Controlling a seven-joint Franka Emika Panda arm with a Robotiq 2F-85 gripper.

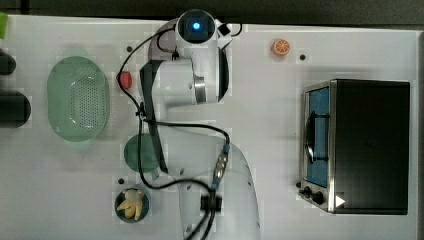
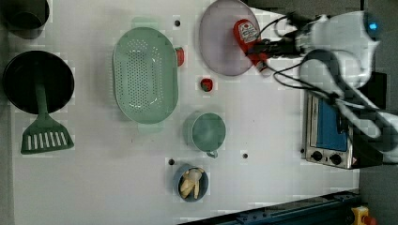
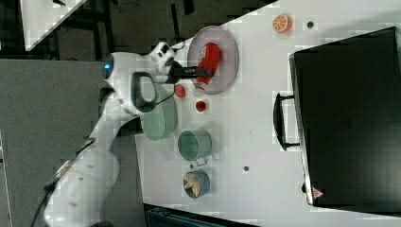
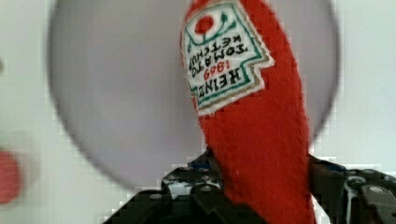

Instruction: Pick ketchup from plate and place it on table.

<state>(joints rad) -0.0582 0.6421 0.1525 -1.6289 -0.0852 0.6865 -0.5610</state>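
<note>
**Desk:** What has the pincer got?

**Me:** From here, the pincer (image 4: 261, 196) is closed on the ketchup (image 4: 252, 121). In the wrist view the red bottle rises from between the two dark fingers (image 4: 196, 191), one on each side of its lower end, and the white Heinz label faces the camera.

**Desk:** Where is the bottle relative to the plate?

**Me:** Over it. In the left view the ketchup (image 2: 247, 38) lies across the right part of the pale lilac plate (image 2: 218, 37), its narrow end past the rim where the pincer (image 2: 262, 51) holds it. In the right view the bottle (image 3: 209, 57) shows inside the plate's (image 3: 227, 42) outline with the pincer (image 3: 202, 72) at its lower end. I cannot tell whether it touches the plate or hangs just above it.

**Desk:** What else is on the bench?

**Me:** On the white bench (image 2: 267, 140), in the left view, a green perforated oval basket (image 2: 145, 75) sits to the left of the plate, a small red strawberry piece (image 2: 206, 84) lies just below the plate, a green mug (image 2: 207, 132) stands lower down, and a small blue bowl of yellow pieces (image 2: 191, 183) below that. A toaster oven (image 2: 328, 131) stands at the left view's right.
</note>
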